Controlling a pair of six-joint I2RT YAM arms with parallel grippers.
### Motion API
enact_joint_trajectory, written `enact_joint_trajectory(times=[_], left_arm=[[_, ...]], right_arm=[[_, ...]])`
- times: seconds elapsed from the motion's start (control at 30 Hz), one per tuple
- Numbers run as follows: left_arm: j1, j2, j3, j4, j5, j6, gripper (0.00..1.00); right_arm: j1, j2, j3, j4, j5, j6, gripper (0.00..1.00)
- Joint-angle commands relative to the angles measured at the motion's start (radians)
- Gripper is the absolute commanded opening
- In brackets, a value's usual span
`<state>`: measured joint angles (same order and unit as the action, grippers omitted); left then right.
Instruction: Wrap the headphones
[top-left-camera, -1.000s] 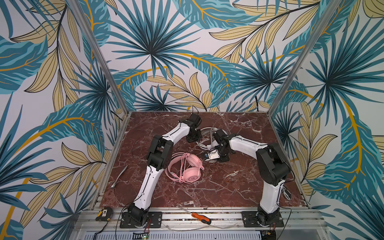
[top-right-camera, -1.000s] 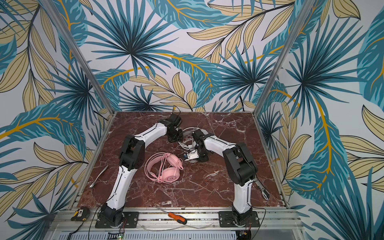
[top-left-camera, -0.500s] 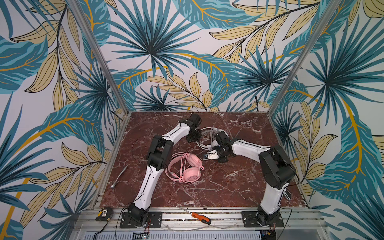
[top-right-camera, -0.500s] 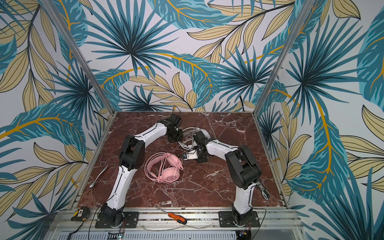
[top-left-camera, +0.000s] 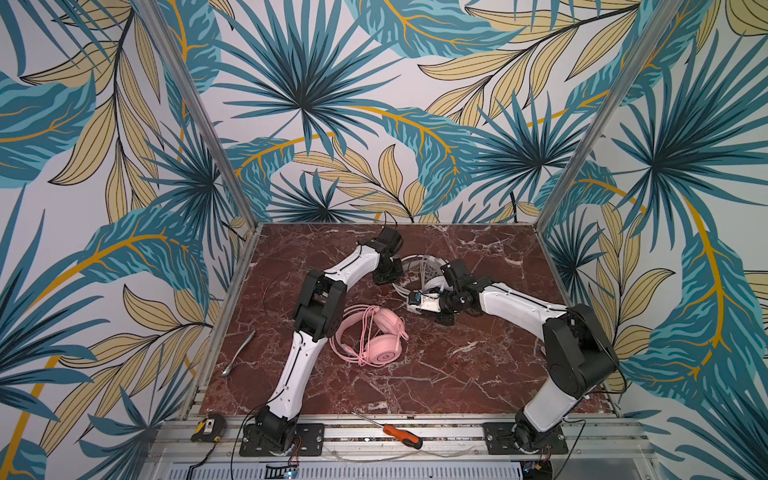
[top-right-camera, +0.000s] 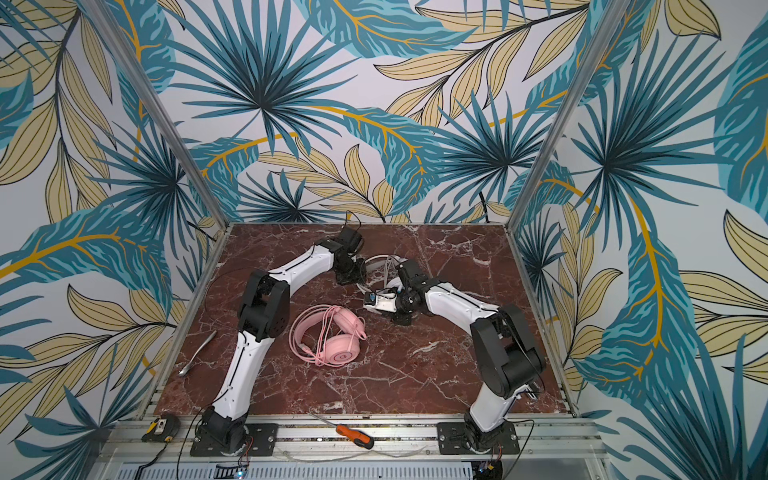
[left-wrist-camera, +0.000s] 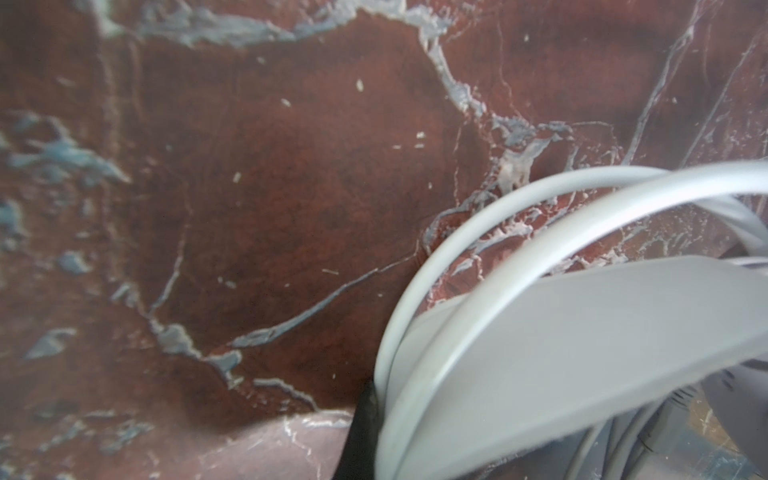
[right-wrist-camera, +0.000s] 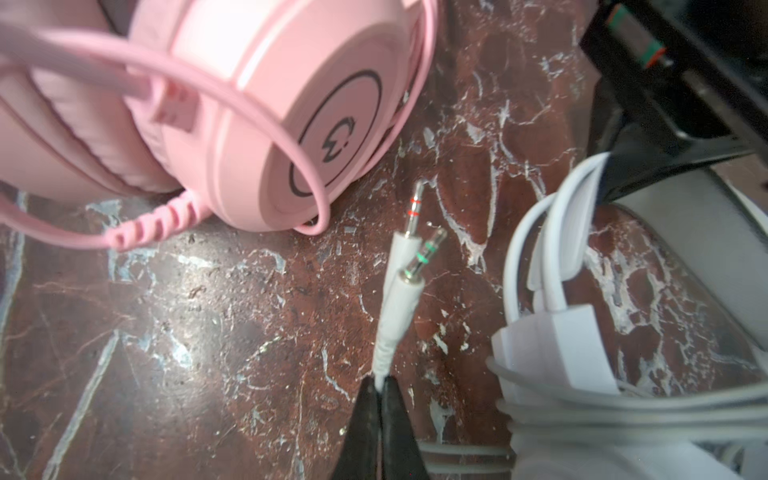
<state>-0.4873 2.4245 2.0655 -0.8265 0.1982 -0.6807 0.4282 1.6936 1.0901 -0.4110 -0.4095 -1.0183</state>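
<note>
Right fingers (right-wrist-camera: 368, 419) are pressed together on the white cable (right-wrist-camera: 384, 332), pinching it just behind its two jack plugs (right-wrist-camera: 409, 282). One plug carries red rings, the other green. Only the right wrist view shows those plugs, which stick out over the bench (right-wrist-camera: 208, 332) toward the pink headset (right-wrist-camera: 104, 137). That view also gives the only marking to be found: a black ring on the outer face of the pink earcup (right-wrist-camera: 270, 83), with a small emblem (right-wrist-camera: 336, 137) inside it shaped rather like a cat's head. I can read no letters in it. The pink cable (right-wrist-camera: 153, 224) leaves the bottom of that earcup and loops across its face.

Left fingers (left-wrist-camera: 361, 428) are closed. The left wrist view shows just one dark fingertip, lying against loops of white cable and the broad band of the white headset (left-wrist-camera: 582, 353). Whether they grip either one I cannot tell.

In both top views the white headset (top-left-camera: 419, 268) lies toward the back of the bench, between the ends of the two arms. The pink headset (top-left-camera: 374, 340) lies near the middle, just beside the left arm, with its cable coiled over it. The top views alone show a spoon (top-left-camera: 237, 352) by the bench's left edge. They also show an orange-handled screwdriver (top-left-camera: 401, 434) and a yellow tape measure (top-left-camera: 208, 428) on the front rail.
</note>
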Motion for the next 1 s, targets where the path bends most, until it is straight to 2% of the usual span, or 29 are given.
enact_joint_trajectory(times=[0.0,0.23,0.53,0.8,0.97], left_arm=[[-0.011,0.018,0.001,-0.010,0.023,-0.008,0.00],[-0.014,0.006,0.003,-0.010,0.026,-0.011,0.00],[-0.019,-0.008,-0.018,-0.009,0.005,-0.003,0.00],[-0.028,-0.028,-0.037,-0.010,-0.005,-0.003,0.00],[-0.029,-0.069,-0.053,-0.010,-0.007,-0.017,0.00]], right_arm=[[-0.003,-0.031,-0.019,0.035,-0.106,0.123,0.00],[-0.002,-0.031,0.023,0.099,-0.200,0.316,0.00],[-0.015,-0.090,0.011,0.273,-0.238,0.610,0.00],[-0.043,-0.100,-0.002,0.374,-0.164,0.896,0.00],[-0.042,-0.074,0.039,0.280,-0.106,1.016,0.00]])
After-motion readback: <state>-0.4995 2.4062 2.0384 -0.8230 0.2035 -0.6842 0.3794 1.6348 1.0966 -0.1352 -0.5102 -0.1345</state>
